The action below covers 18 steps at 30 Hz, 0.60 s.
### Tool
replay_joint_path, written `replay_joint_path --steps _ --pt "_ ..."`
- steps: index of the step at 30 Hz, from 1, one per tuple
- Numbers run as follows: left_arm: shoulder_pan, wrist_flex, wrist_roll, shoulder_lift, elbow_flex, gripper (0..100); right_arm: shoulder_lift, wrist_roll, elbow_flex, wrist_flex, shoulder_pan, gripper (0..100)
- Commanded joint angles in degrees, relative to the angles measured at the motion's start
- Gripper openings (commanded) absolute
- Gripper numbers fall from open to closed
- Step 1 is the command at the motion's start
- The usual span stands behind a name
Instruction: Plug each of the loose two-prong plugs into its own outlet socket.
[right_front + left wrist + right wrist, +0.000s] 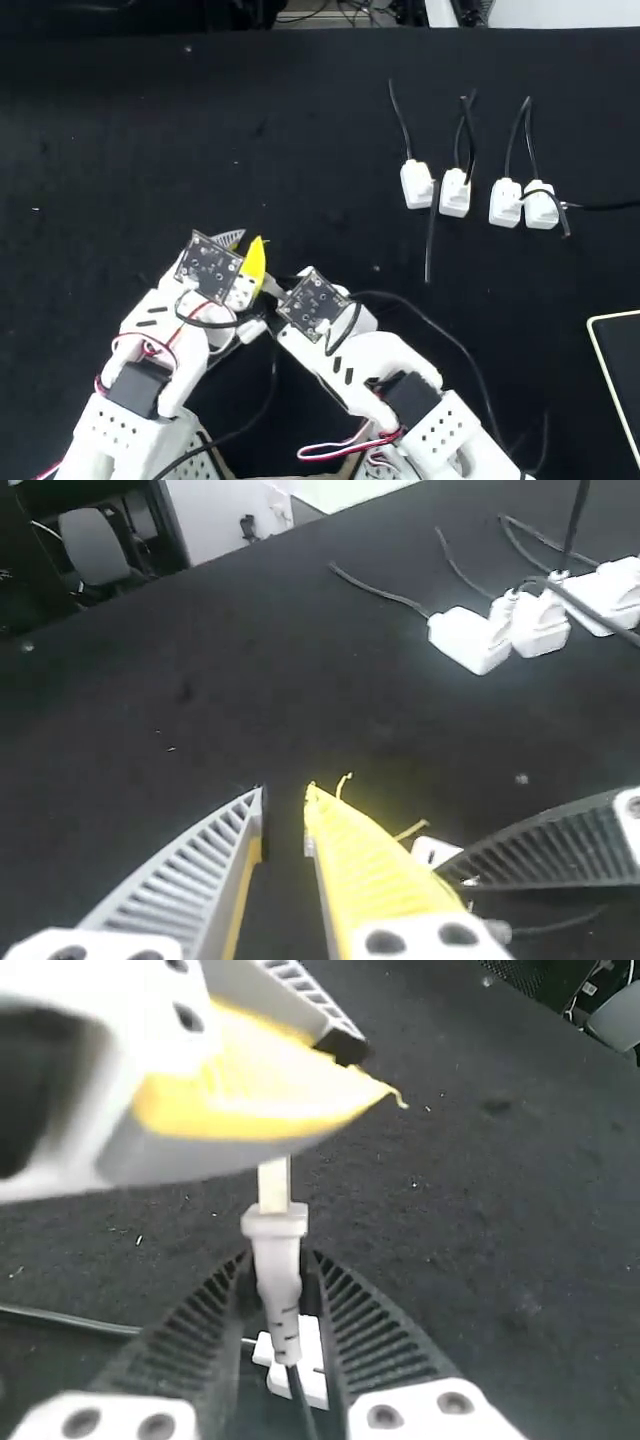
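Note:
My right gripper (280, 1260) is shut on a white two-prong plug (275, 1260), whose flat prongs stick out past the fingertips. In the high view the plug (271, 288) sits low over the black table between the two arms. My left gripper (245, 243) has one grey and one yellow finger. It is nearly shut with nothing in the narrow gap, and its yellow finger (260, 1100) hangs right over the plug's prongs. A row of white outlet sockets (455, 192) (470, 640) with black cords lies at the far right, also seen from the left wrist.
A loose black cable (430, 245) trails from the socket row toward the near side. More cable (440, 335) curves past the right arm. A white-edged flat object (615, 370) lies at the right edge. The black mat (150, 130) stretches open to the far left.

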Motion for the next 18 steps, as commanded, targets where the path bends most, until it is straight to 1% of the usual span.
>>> replay_joint_path --steps 1,4,9,13,18 --pt "-0.57 -2.64 -0.79 0.97 2.51 8 0.04 -0.53 -4.09 0.09 1.85 1.1" --pt "-0.48 -3.96 -0.7 0.97 3.91 8 -0.04 -0.62 -4.35 -0.09 2.02 1.1" --pt "-0.48 -3.96 -0.7 0.97 4.26 8 -0.04 -0.62 -4.35 -0.09 2.02 1.1" --pt "-0.48 -3.96 -0.62 0.97 4.26 8 -0.04 -4.92 -4.35 -1.93 1.85 1.1" --pt "-0.48 -3.96 -0.62 0.97 4.97 8 -0.04 -5.36 -4.44 -2.11 1.76 1.1"
